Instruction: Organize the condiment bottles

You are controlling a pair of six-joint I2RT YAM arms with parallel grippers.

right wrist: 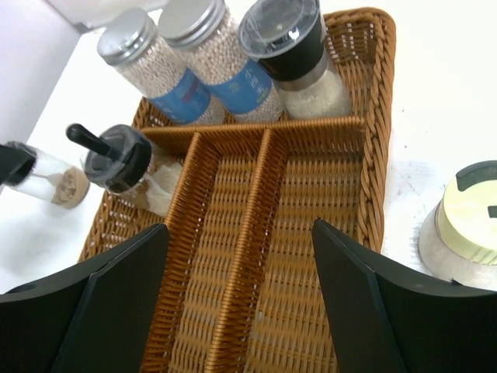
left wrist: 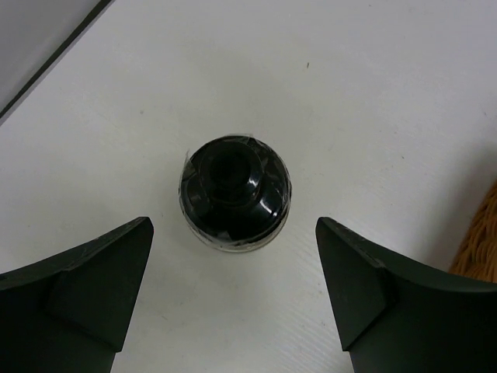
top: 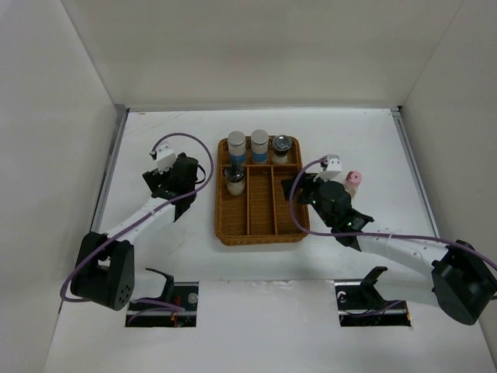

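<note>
Condiment bottles (top: 258, 145): four standing in wicker tray (top: 260, 233); pink-capped bottle (top: 353, 180) and cream-capped jar (right wrist: 466, 225) sitting on surface (top: 373, 140) right of it. Dark-capped bottle (left wrist: 235, 193) standing left of tray, between the spread fingers of left claw (left wrist: 233, 256), untouched. Right claw (right wrist: 239, 229) hovering released over vacant compartments. Probably handling light, rigid and slick, so gripping the body below the cap is looking safest. Tray rim is needing clearance.

Tray (right wrist: 378, 140): woven brown wicker, rough. Dark-capped jar (left wrist: 235, 194): cap was glossy black plastic. Blue-banded jars (right wrist: 180, 92): lids looked like brushed metal. Table (left wrist: 373, 93) was matt white.
</note>
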